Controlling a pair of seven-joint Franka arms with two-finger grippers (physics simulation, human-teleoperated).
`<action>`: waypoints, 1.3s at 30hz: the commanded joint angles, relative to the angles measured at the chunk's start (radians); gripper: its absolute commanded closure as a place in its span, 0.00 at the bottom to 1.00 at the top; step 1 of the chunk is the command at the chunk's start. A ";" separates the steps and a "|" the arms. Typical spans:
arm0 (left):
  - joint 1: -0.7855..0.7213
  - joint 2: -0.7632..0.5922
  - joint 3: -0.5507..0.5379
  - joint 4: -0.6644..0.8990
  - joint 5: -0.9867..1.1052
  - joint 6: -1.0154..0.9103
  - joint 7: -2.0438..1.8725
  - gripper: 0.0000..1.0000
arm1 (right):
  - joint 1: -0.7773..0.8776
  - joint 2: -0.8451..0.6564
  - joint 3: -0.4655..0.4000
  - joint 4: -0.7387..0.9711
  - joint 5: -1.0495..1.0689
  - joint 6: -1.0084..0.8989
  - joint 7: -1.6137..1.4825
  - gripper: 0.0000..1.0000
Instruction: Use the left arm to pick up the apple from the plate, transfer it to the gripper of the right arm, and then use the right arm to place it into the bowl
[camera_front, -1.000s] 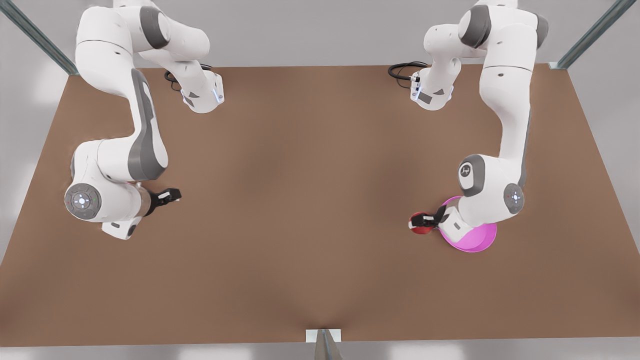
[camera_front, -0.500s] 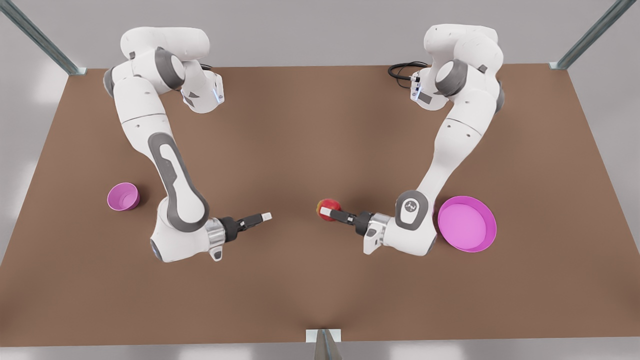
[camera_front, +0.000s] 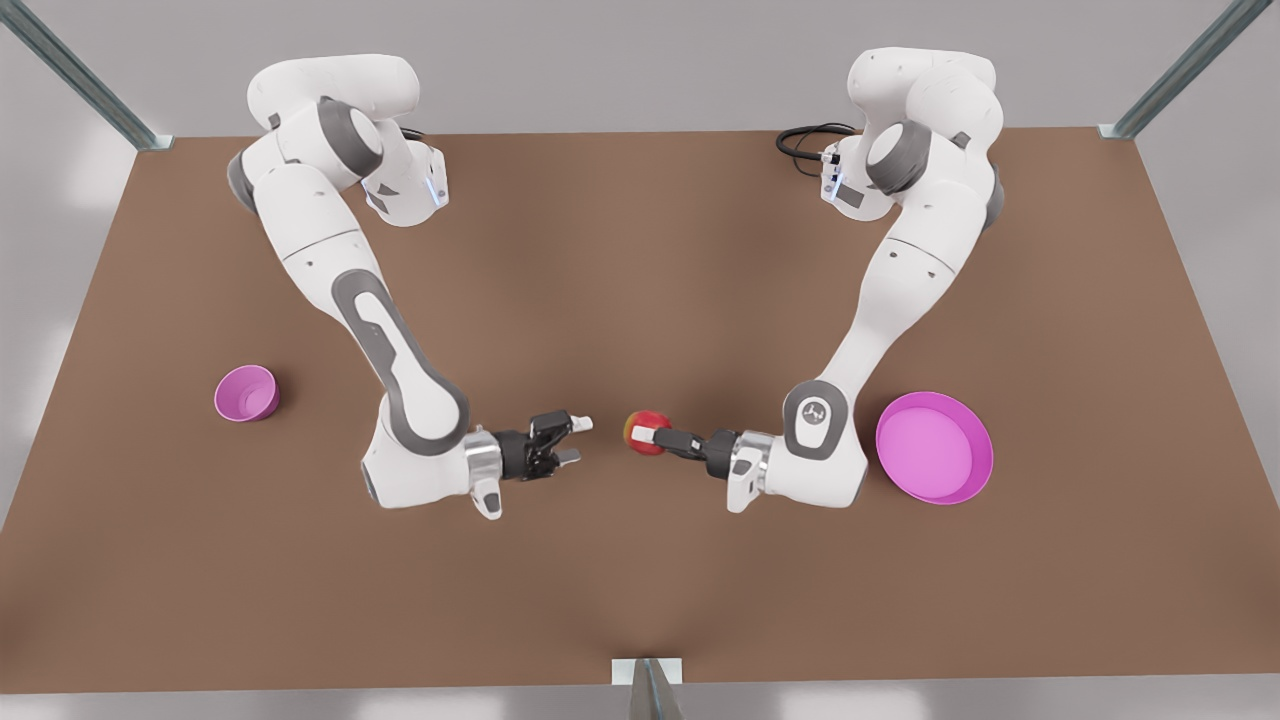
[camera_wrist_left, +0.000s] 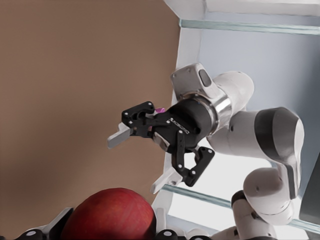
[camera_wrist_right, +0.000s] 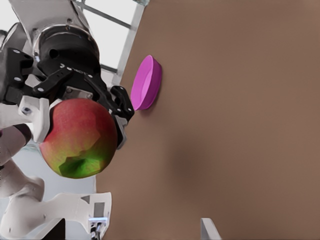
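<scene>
In the front view one apple (camera_front: 645, 432), one plate (camera_front: 935, 447) and one bowl (camera_front: 246, 393) show; the left gripper (camera_front: 648, 434), reaching level from beside the bare plate, is clamped on the apple above mid-table, facing the right gripper (camera_front: 577, 440), whose fingers are spread apart. The left wrist view shows the apple (camera_wrist_left: 109, 215) close up and the right gripper (camera_wrist_left: 139, 164) spread opposite. The right wrist view shows the left gripper (camera_wrist_right: 76, 129) gripping the apple (camera_wrist_right: 80, 139), with the plate (camera_wrist_right: 146, 83) beyond.

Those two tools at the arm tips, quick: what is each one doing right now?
Left tool: shut on the apple, held above the table.
Right tool: open, holding nothing, facing the apple across a small gap.
</scene>
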 joint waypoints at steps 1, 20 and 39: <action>-0.002 -0.002 -0.001 0.000 -0.007 0.031 0.090 0.25 | 0.000 0.002 0.015 0.002 0.059 0.100 -0.821 0.00; -0.013 0.000 0.000 0.013 -0.007 0.092 0.093 0.25 | -0.063 0.071 0.146 0.011 0.189 0.097 -0.930 0.00; -0.019 0.000 -0.006 0.013 -0.030 0.121 0.085 0.23 | -0.038 0.128 0.196 0.044 0.232 0.184 -0.973 0.00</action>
